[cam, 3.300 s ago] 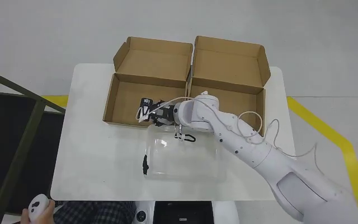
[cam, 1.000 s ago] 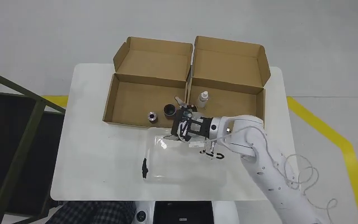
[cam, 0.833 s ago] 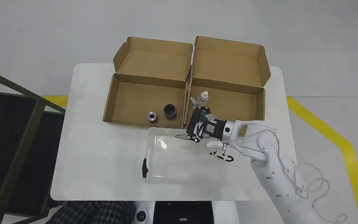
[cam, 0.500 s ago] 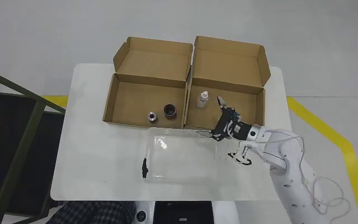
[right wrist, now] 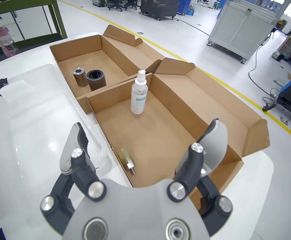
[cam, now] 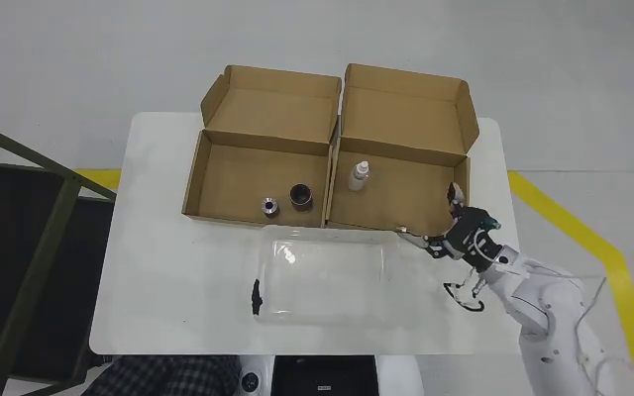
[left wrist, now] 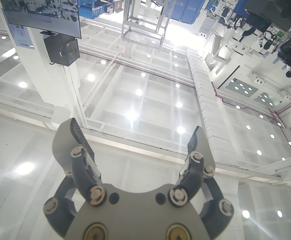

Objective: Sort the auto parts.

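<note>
Nothing can be read with certainty. The label on the spray bottle carries teal print too small to make out. The blue panels overhead bear white lettering, and the hanging screen shows small, illegible text.

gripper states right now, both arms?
left gripper: open, holding nothing.
right gripper: open, holding nothing.

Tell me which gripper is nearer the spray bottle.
Right. The right gripper hangs at one end of the cardboard box holding the spray bottle; the left gripper points up at the ceiling, away from it.
</note>
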`<move>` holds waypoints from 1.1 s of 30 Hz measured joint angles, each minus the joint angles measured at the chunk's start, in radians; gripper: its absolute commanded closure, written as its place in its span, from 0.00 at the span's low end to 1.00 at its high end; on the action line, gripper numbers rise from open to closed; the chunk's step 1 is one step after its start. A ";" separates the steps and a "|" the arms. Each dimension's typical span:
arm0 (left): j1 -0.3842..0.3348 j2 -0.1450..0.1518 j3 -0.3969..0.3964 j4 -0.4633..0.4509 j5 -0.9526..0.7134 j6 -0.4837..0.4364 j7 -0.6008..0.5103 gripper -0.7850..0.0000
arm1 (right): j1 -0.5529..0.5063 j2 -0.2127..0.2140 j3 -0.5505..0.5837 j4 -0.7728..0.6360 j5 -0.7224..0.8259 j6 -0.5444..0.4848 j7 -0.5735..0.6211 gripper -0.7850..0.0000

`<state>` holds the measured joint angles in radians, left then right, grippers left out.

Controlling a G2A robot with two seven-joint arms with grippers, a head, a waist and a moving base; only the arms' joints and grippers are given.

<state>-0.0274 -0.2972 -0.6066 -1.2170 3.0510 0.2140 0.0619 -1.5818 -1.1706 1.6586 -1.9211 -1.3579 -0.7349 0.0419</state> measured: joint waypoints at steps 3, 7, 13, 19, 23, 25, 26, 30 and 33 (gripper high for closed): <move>0.000 0.000 0.000 0.000 0.000 0.000 0.000 0.00 | -0.051 0.003 0.038 -0.005 -0.013 0.027 -0.046 0.00; 0.000 0.000 0.000 0.000 0.000 0.000 0.000 0.00 | -0.102 0.006 0.085 0.007 -0.016 0.054 -0.102 0.00; 0.000 0.000 0.000 0.000 0.000 0.000 0.000 0.00 | -0.180 0.010 0.156 0.007 -0.029 0.087 -0.200 0.00; 0.000 0.000 0.000 0.000 0.000 0.000 0.000 0.00 | -0.240 0.012 0.199 -0.003 -0.038 0.093 -0.279 0.00; 0.000 0.000 0.000 0.000 0.000 0.000 0.000 0.00 | -0.259 0.012 0.210 0.002 -0.024 0.106 -0.303 0.00; 0.000 0.000 0.000 0.000 0.000 0.000 0.000 0.00 | -0.262 0.012 0.212 0.007 -0.014 0.111 -0.309 0.00; 0.000 0.000 0.000 0.000 0.000 0.000 0.000 0.00 | -0.263 0.012 0.212 0.008 -0.014 0.111 -0.310 0.00; 0.000 0.000 0.000 0.000 0.000 0.000 0.000 0.00 | -0.262 0.012 0.212 0.007 -0.014 0.111 -0.309 0.00; 0.000 0.000 0.000 0.000 0.000 0.000 0.000 0.00 | -0.262 0.012 0.212 0.007 -0.014 0.111 -0.309 0.00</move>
<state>-0.0274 -0.2971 -0.6066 -1.2170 3.0510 0.2140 0.0619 -1.8442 -1.1585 1.8704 -1.9139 -1.3723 -0.6238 -0.2674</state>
